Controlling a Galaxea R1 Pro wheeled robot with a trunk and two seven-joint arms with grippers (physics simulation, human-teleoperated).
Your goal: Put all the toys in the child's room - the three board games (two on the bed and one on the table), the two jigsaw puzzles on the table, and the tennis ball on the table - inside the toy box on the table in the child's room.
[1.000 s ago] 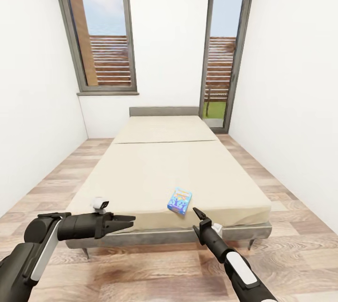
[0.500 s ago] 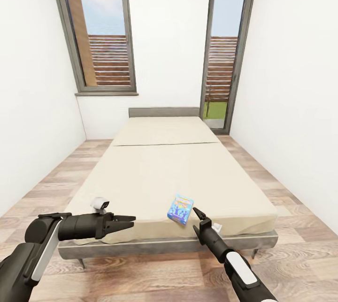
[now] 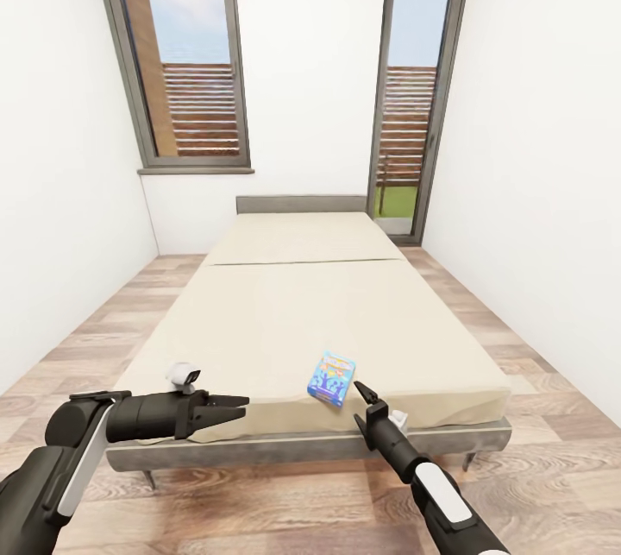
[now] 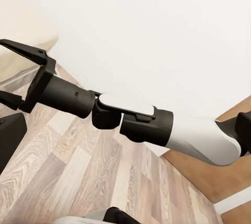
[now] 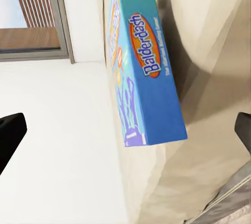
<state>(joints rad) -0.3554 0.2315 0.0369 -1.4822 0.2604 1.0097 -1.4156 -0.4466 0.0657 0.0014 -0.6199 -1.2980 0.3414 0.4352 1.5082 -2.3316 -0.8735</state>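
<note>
A small blue board game (image 3: 330, 377) with colourful cartoons lies flat on the beige bed (image 3: 285, 313), close to the foot edge. In the right wrist view the same board game (image 5: 144, 72) is close ahead on the mattress, its printed edge facing the camera. My right gripper (image 3: 356, 401) hangs open just short of the box, over the bed's foot edge, not touching it. My left gripper (image 3: 235, 408) is open and empty over the bed's near left corner. The left wrist view looks across at the right arm (image 4: 157, 125). The table and toy box are out of view.
White walls close in on both sides of the bed, with strips of wood-plank floor (image 3: 78, 339) left and right. Tall dark-framed windows (image 3: 185, 54) stand behind the grey headboard (image 3: 300, 204). The bed's dark frame (image 3: 285, 447) is directly in front of me.
The whole view has shifted as the camera moved a little nearer to the bed. Both arms keep the same pose, and the board game lies where it was.
</note>
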